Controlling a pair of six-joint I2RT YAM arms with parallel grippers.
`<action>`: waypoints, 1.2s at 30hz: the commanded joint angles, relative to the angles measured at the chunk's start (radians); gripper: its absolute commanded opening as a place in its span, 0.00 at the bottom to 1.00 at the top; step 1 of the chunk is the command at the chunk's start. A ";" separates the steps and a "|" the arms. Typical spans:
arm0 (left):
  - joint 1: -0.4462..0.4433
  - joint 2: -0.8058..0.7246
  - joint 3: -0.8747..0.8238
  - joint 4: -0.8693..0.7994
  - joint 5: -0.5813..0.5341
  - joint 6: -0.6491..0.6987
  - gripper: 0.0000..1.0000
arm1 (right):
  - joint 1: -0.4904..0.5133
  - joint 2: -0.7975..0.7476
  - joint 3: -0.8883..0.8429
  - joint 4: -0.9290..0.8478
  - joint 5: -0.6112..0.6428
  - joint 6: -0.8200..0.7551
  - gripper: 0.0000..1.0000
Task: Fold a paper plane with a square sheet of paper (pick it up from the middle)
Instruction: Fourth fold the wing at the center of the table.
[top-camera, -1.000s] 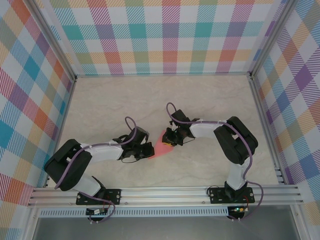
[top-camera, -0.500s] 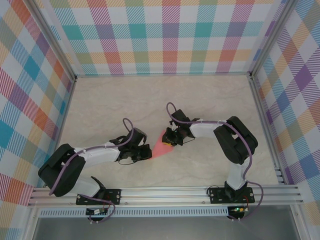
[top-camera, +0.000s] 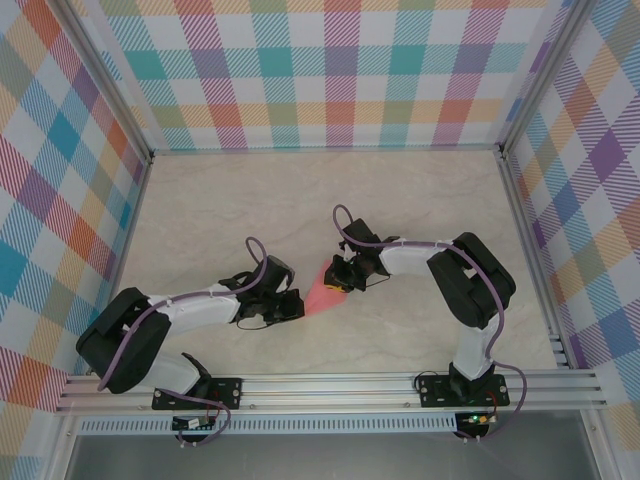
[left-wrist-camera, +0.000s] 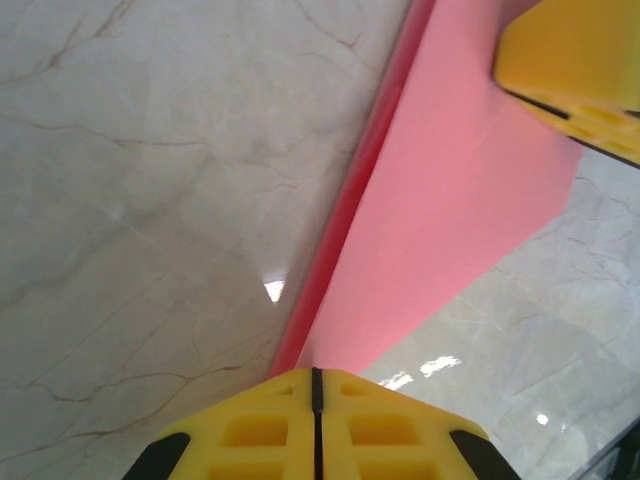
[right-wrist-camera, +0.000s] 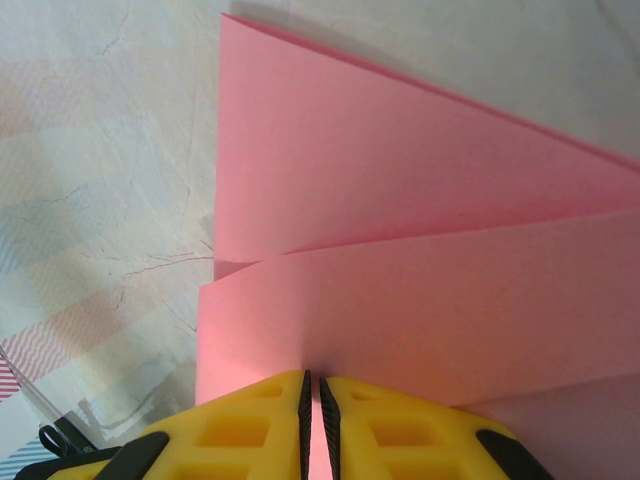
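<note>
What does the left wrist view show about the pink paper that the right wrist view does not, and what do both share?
Left wrist view: the pink paper narrows toward the shut left gripper, with one long folded edge running diagonally; a yellow finger of the other arm sits on its far end. Right wrist view: two flaps overlap, the nearer flap lying over the farther one, and the right gripper is closed to a thin slit at the nearer flap's edge. Both: the pink paper on the marble table, each arm's own gripper at the bottom edge.

Open table (top-camera: 330, 190) lies beyond; the folded paper (top-camera: 322, 298) is hemmed between left arm (top-camera: 200, 305) and right arm (top-camera: 420, 258).
</note>
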 joint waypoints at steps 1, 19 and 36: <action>-0.006 0.017 -0.001 -0.077 -0.054 -0.005 0.07 | -0.003 0.107 -0.048 -0.101 0.123 0.001 0.16; -0.005 -0.029 -0.090 -0.148 -0.083 -0.034 0.05 | -0.007 0.105 -0.049 -0.104 0.126 0.001 0.16; -0.005 -0.169 0.025 -0.093 -0.083 -0.025 0.04 | -0.010 0.110 -0.052 -0.098 0.124 0.001 0.16</action>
